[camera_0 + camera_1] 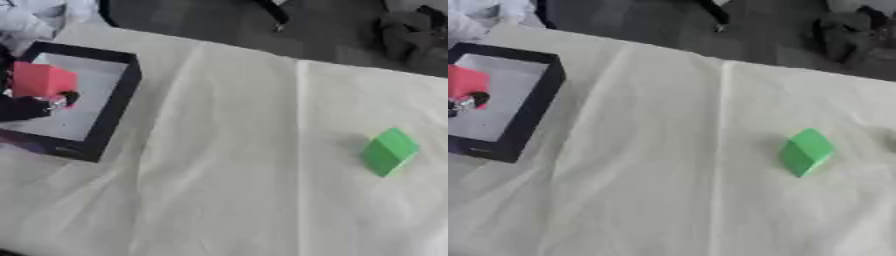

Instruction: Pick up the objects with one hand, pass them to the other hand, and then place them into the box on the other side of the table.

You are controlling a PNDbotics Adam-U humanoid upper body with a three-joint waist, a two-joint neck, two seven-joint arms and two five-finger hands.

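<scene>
Desk: 1, covered with a pale cream cloth that shows long creases running from the far edge toward the near edge; it lies askew in both views.
Box: 1, at the left side of the desk, open on top, black walls, pale grey floor. Its long axis runs from the far side toward the near-left.
Box contents: nothing can be seen resting on the floor of the box; the red block is over the opening, at the left part of it, held by the left hand. The block does not touch the floor of the box.
Green block: 1, on the right side of the desk, well apart from the box, lying alone on the cloth. It sits tilted, its long axis running from upper right to lower left, a lighter face turned up.
Red block: 1, roughly cube-shaped, with no clear long axis, its broad face toward the camera.
Left hand: comes in from the left edge, black with a silver part, below the red block; its fingers are clamped on the block's lower edge.
Right hand: shows in neither view.
</scene>
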